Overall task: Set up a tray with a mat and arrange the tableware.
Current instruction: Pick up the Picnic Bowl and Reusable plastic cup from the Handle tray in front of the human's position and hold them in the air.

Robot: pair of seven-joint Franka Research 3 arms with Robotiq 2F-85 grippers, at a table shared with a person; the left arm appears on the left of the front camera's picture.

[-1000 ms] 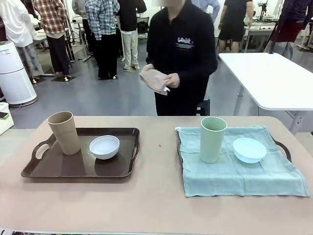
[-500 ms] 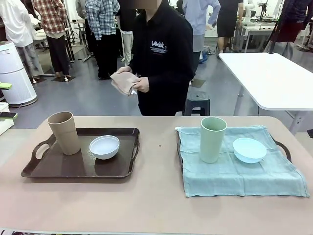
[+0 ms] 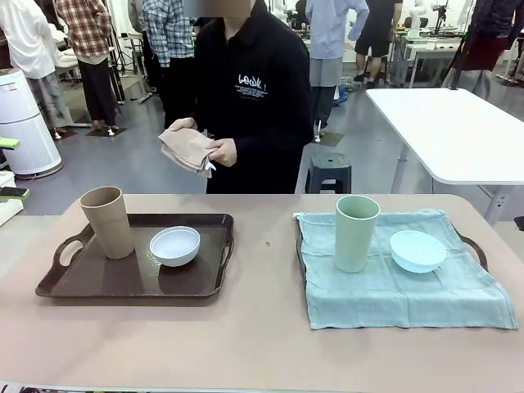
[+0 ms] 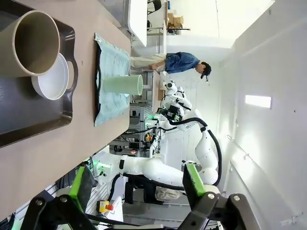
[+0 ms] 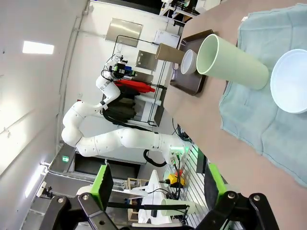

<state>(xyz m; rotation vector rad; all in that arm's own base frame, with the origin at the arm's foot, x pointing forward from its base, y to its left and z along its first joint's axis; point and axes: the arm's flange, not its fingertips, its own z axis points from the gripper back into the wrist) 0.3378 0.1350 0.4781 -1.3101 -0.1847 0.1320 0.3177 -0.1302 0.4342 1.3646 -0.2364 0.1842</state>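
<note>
At 10 o'clock, tan cup (image 3: 107, 223) looked light, stiff, slick, best taken mid-wall; left hand (image 4: 138, 181), right hand (image 5: 158, 182) each spread apart.

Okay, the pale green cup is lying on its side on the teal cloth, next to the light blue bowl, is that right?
Not quite: the pale green cup stands upright on the teal cloth, next to the light blue bowl. The front view shows it; the wrist views are only rolled sideways.
</note>
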